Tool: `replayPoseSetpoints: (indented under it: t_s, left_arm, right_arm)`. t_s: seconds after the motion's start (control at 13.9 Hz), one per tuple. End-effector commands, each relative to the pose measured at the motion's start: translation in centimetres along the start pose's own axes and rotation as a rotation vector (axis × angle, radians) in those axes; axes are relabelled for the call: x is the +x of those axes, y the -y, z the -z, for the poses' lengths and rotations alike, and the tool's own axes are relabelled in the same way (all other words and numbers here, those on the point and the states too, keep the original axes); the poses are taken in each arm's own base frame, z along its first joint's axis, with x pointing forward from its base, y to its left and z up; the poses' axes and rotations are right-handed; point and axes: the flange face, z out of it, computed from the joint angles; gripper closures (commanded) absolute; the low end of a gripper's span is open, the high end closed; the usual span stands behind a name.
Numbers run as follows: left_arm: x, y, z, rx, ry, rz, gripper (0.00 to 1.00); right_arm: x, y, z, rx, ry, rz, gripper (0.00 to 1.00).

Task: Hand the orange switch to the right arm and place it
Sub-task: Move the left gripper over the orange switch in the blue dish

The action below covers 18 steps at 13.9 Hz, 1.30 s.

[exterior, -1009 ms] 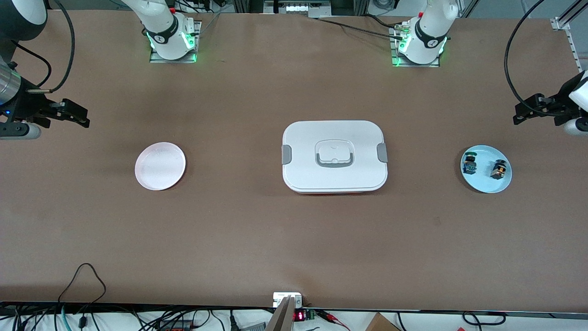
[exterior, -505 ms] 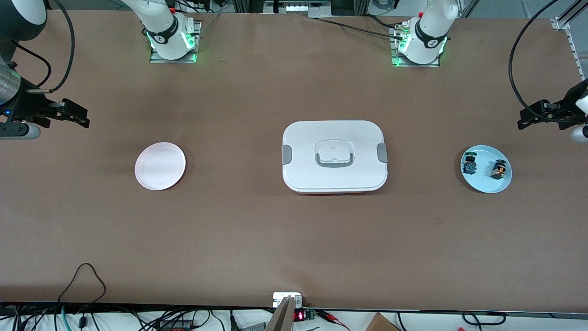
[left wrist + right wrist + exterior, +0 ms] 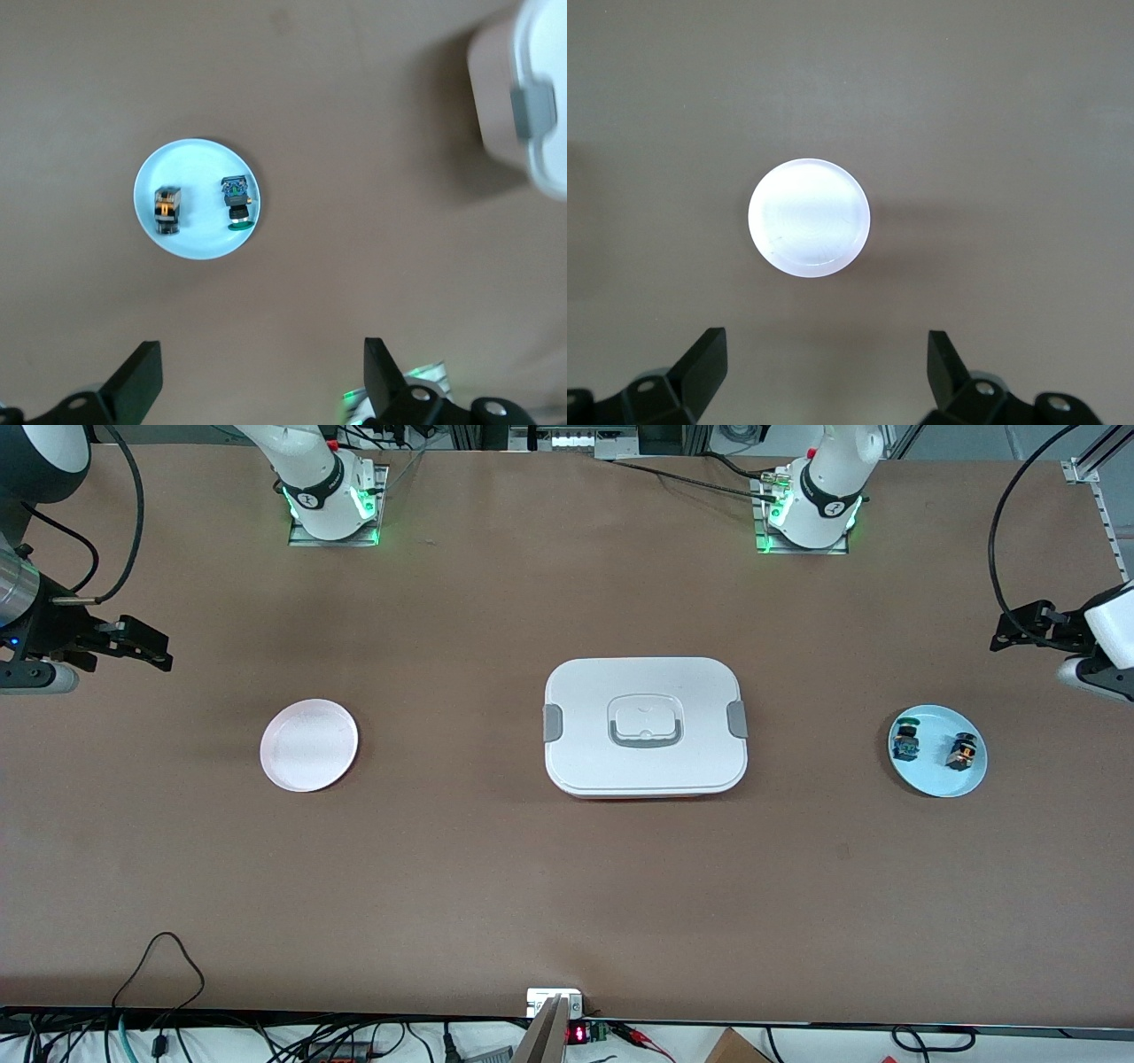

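The orange switch (image 3: 961, 751) (image 3: 166, 210) lies on a light blue plate (image 3: 937, 781) (image 3: 195, 159) toward the left arm's end of the table. A switch with green and blue parts (image 3: 905, 741) (image 3: 236, 204) lies beside it on the same plate. My left gripper (image 3: 999, 640) (image 3: 263, 354) hangs open and empty over bare table next to that plate. My right gripper (image 3: 161, 657) (image 3: 827, 345) waits open and empty over bare table near a pale pink plate (image 3: 309, 745) (image 3: 809, 217), which holds nothing.
A white lidded box (image 3: 645, 726) (image 3: 532, 106) with grey clips and a handle stands at mid-table between the two plates. A black cable (image 3: 997, 558) loops down beside the left arm. More cables (image 3: 164, 965) lie at the table edge nearest the front camera.
My left gripper has shifted a little and its wrist has turned, still above the table beside the blue plate. The right arm and all the objects have stayed put.
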Motion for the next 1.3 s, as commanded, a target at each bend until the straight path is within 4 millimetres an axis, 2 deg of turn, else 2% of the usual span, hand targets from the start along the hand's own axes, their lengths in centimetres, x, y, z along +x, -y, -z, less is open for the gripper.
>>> replayPoseSetpoints:
  t_s: [0.0, 0.29, 0.36, 0.72, 0.94, 1.08, 1.23]
  left_arm:
    - [-0.5, 4.1, -3.3, -0.006, 0.012, -0.274, 0.0]
    - [-0.2, 5.5, -8.4, 0.045, 0.052, -0.672, 0.0]
    - [-0.6, 6.8, -9.9, 0.046, 0.046, -0.753, 0.0]
    - [0.0, 11.3, -19.1, 0.094, 0.013, -1.178, 0.0]
    - [-0.3, 11.5, -23.3, 0.18, -0.01, -1.33, 0.0]
    - [-2.2, 13.2, -26.1, 0.235, -0.028, -1.349, 0.0]
    - [-2.7, 14.6, -29.2, 0.248, -0.032, -1.41, 0.0]
  right_arm:
    - [0.1, -0.1, 0.6, 0.015, -0.01, -0.001, 0.0]
    - [0.2, -0.1, 0.5, 0.014, -0.009, -0.001, 0.0]
    - [0.1, -0.1, 0.6, 0.014, -0.01, -0.001, 0.0]
    - [0.1, -0.1, 0.6, 0.014, -0.012, -0.001, 0.0]
    - [0.3, -0.2, 0.5, 0.015, -0.013, -0.003, 0.0]
    - [0.3, -0.1, 0.4, 0.015, -0.012, -0.001, 0.0]
    - [0.3, -0.1, 0.5, 0.015, -0.013, -0.001, 0.0]
